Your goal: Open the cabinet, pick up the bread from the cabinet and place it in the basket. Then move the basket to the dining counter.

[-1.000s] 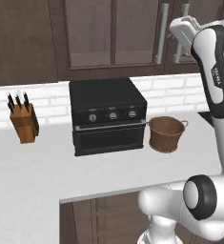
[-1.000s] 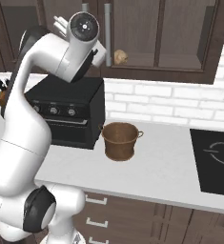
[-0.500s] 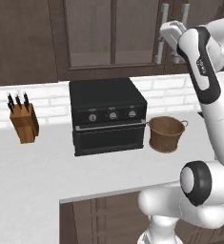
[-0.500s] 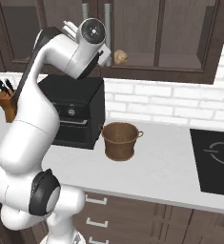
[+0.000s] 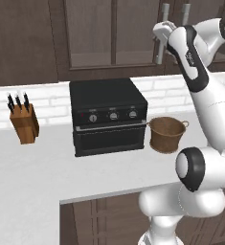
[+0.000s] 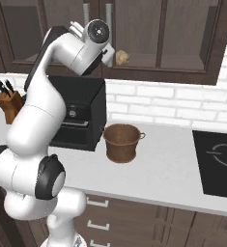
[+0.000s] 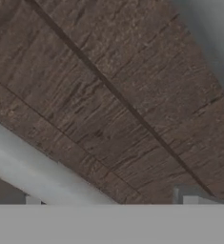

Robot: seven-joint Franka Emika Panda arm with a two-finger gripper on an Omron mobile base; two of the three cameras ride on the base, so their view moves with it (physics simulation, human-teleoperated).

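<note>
Hovering wide open, tool (image 5: 161,34) faces closed cabinet (image 5: 114,33) handles (image 5: 165,10).

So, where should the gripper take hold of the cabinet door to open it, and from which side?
Probably the long silver bar handle on the cabinet, gripped around its middle from the front. The bar runs upright and stands off the wood, so the open gripper can close across it sideways.

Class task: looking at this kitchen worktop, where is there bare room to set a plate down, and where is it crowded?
Bare worktop lies in front of the knife block and oven, and between basket and hob. The oven-to-basket gap is tight.
</note>
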